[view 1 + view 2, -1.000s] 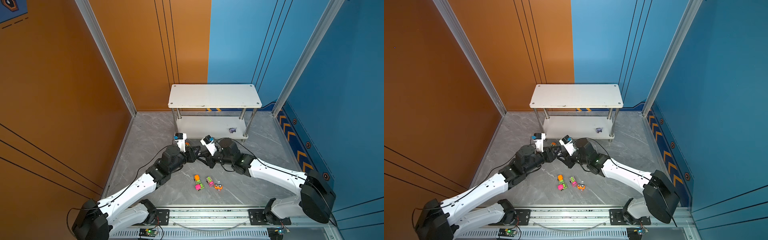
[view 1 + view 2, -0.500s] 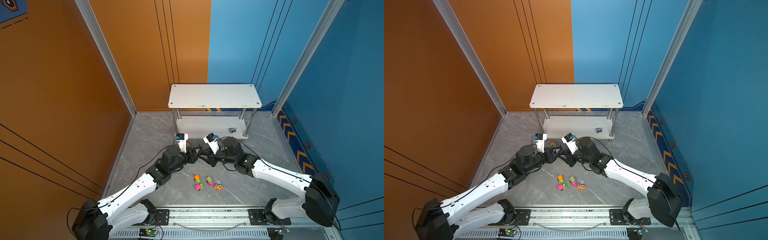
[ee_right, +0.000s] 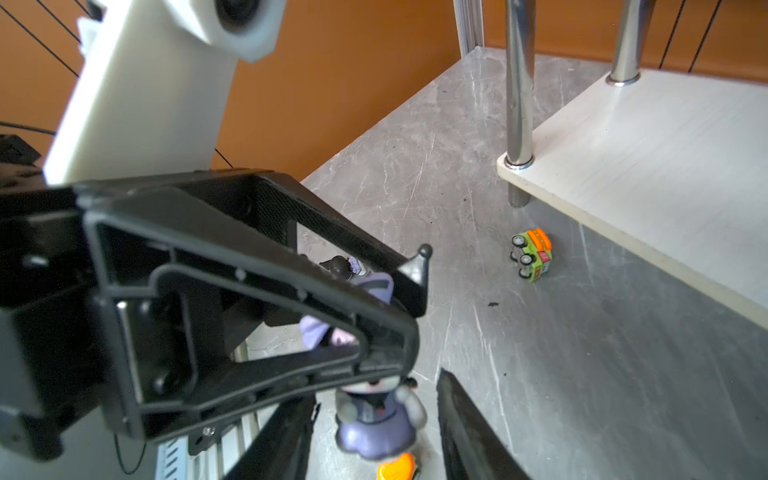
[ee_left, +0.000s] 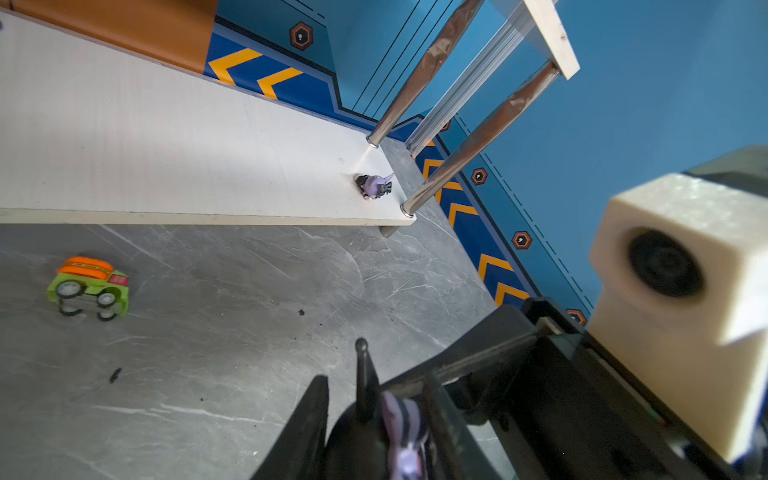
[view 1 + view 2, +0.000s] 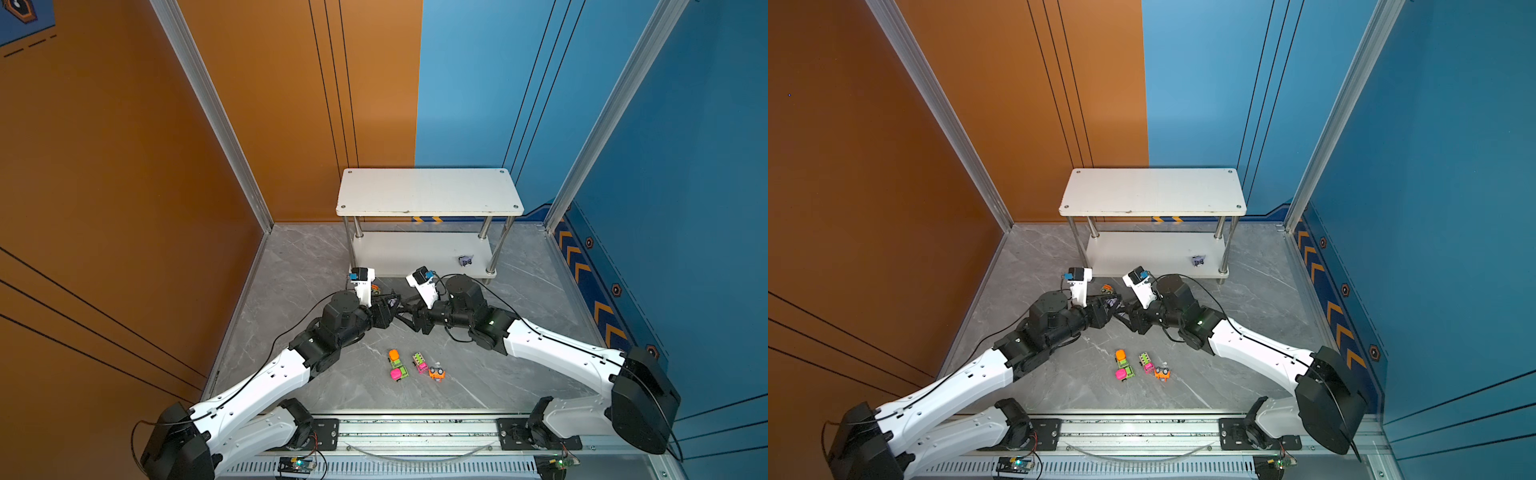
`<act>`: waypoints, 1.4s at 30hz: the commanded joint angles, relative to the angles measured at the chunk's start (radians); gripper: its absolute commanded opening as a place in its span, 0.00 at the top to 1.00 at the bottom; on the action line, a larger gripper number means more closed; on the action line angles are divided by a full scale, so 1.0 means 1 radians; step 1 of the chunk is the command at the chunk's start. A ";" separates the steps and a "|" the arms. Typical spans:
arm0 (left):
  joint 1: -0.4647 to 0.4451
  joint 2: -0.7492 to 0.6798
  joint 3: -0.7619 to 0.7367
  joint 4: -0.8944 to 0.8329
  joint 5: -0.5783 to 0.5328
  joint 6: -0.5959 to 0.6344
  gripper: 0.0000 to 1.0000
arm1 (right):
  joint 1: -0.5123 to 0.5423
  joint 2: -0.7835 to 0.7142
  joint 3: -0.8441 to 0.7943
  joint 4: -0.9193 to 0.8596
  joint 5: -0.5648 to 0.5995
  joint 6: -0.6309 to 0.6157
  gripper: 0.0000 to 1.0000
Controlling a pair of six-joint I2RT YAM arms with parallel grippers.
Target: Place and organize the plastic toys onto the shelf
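Widening its jaws, the right gripper (image 3: 376,388) has let go of the small black-and-lilac plastic figurine with pointed ears (image 3: 376,428). Within the last second its two black fingers have gone from pinched to standing clear on either side of the toy's lilac skirt, with a gap on both sides. The left gripper (image 3: 409,301) is closed partway on the figurine's black hood, and one ball-tipped ear pokes out past its fingertips. The toy now hangs from that arm alone, above the grey marble-patterned floor (image 5: 316,266) in front of the white two-tier shelf with chrome posts (image 5: 428,195). This looks like a finished hand-over, leaving the left arm to carry the toy to a board. A second such figurine (image 4: 374,187) already sits on the lower board, near the end on the right arm's side. A green-and-orange toy car (image 4: 89,286) lies on its side just before the shelf, and four more neon cars (image 5: 420,362) wait on the floor between the arms.
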 commanded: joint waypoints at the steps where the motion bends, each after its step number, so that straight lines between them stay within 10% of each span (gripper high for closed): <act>1: -0.021 -0.020 -0.035 0.051 -0.095 0.166 1.00 | -0.024 -0.011 -0.013 0.010 0.016 0.039 0.44; 16: -0.161 0.356 -0.103 0.380 -0.463 0.527 1.00 | -0.205 -0.275 -0.156 -0.146 0.129 0.107 0.44; 42: -0.378 0.992 0.015 1.029 -0.815 0.585 1.00 | -0.230 -0.417 -0.176 -0.259 0.182 0.093 0.45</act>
